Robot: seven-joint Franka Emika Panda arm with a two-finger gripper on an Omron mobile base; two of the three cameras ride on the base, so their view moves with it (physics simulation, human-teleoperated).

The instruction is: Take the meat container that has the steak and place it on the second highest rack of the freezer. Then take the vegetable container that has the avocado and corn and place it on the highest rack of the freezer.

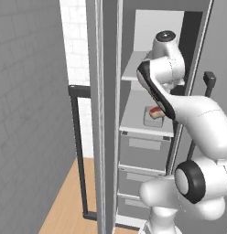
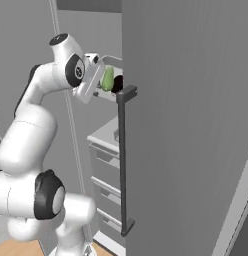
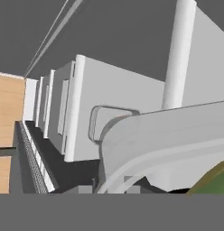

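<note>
Two shelves show in the left base view: the shallow grey meat tray with the red steak (image 1: 155, 112) sits below the fingers. In the right base view, the nearly closed gripper (image 2: 103, 75) pinches the grey vegetable container (image 2: 112, 82) at the highest rack. In the hand view its curved rim (image 3: 145, 140) runs across just beyond the fingertips.

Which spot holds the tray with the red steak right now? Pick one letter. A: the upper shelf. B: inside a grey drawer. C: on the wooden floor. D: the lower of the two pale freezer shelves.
D: in the left base view the steak lies in its tray on the lower shelf, just above the grey drawers.
</note>
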